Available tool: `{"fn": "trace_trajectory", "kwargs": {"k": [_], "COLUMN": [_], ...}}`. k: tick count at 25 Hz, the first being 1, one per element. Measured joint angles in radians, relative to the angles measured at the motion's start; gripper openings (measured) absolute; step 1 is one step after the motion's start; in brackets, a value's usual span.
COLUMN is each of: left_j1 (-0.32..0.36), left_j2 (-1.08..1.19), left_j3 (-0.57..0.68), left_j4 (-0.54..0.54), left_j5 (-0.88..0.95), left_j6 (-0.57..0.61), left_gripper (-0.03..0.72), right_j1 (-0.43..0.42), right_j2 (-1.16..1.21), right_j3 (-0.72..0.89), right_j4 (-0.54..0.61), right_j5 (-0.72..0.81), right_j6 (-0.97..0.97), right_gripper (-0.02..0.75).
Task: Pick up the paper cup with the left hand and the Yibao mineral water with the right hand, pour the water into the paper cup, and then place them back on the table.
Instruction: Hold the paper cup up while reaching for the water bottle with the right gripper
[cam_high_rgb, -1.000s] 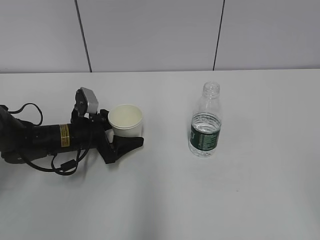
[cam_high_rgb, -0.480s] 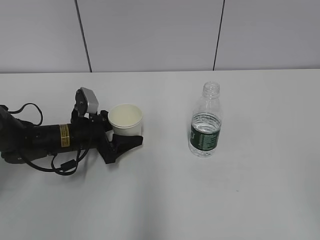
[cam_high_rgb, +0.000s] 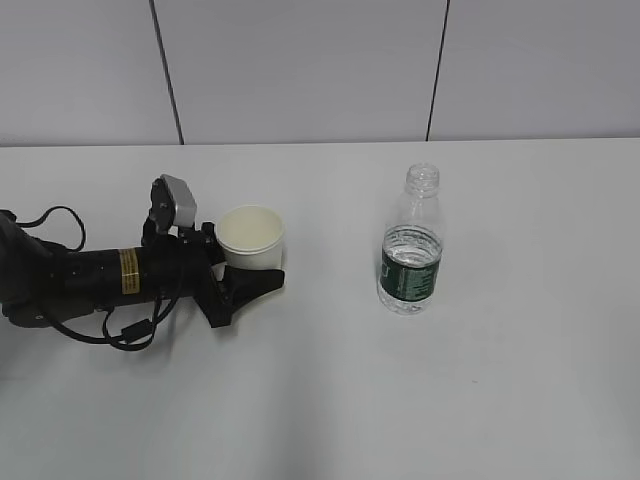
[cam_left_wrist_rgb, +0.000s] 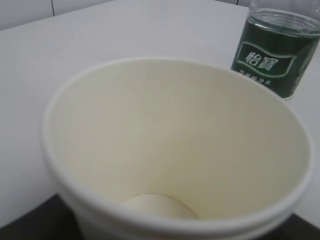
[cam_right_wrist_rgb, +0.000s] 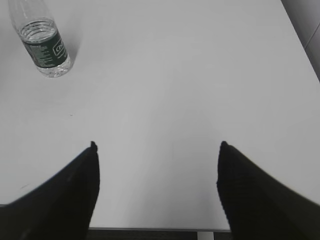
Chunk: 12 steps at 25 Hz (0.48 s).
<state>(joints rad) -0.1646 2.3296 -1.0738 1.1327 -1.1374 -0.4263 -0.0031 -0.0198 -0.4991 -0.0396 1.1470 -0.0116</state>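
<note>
Two task objects stand on the wide plain white table (cam_high_rgb: 480, 400), and neither has been lifted yet.

The small cream-white paper cup (cam_high_rgb: 251, 238) sits upright and empty between the fingers of the black left hand (cam_high_rgb: 245, 265), which lies low along the tabletop; one finger is beside the cup's near wall, but whether the pads actually grip it I cannot tell. The small clear Yibao mineral water bottle (cam_high_rgb: 411, 245), with its dark green label band and capless neck, stands well apart to the right, part full. The right hand (cam_right_wrist_rgb: 157, 150) has its black fingers spread wide over bare table, holding nothing, far from the bottle. Judging by this, only the cup approach is done; both lifts, the pour and the set-down remain.
</note>
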Motion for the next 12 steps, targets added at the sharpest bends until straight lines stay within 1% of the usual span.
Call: {"fn": "trace_trajectory", "kwargs": {"k": [12], "left_j1": [0.000], "left_j2": [0.000], "left_j3": [0.000], "left_j4": [0.004], "left_j5": [0.000], "left_j6": [0.000], "left_gripper": [0.468], "right_j1": [0.000], "right_j2": [0.000], "right_j3": [0.000], "right_j4": [0.000], "right_j5": [0.000], "right_j6": [0.000], "right_gripper": [0.568]}}
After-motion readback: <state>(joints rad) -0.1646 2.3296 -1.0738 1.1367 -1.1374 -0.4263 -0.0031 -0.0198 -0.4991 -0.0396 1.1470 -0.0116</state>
